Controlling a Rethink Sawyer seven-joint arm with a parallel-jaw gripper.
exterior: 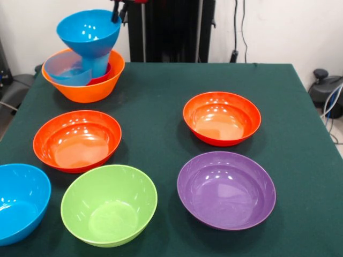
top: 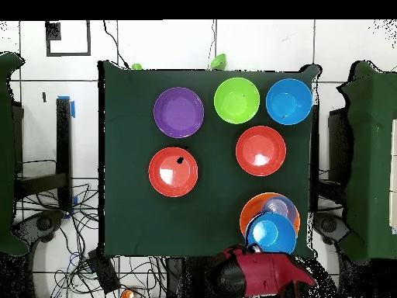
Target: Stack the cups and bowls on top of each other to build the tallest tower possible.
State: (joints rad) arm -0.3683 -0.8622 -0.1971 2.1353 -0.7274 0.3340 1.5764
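An orange bowl (exterior: 86, 91) stands at the table's far left corner and also shows in the overhead view (top: 250, 211). Inside it are a small red cup (exterior: 105, 76), a light-blue tumbler (exterior: 97, 63) and a pale translucent cup (exterior: 64, 68) leaning on its side. A blue bowl (exterior: 88, 32) is held tilted above the tumbler; it also shows in the overhead view (top: 271, 231). My gripper (exterior: 116, 12) comes down from the top edge and is shut on that bowl's far rim. In the overhead view the gripper (top: 251, 247) is at the bowl's edge.
Loose bowls on the green cloth: two red-orange (exterior: 77, 140) (exterior: 222, 118), purple (exterior: 226, 188), lime green (exterior: 109, 204), blue (exterior: 19, 202). In the overhead view: purple (top: 178, 112), green (top: 236, 99), blue (top: 288, 101), red-orange (top: 260, 150) (top: 172, 171).
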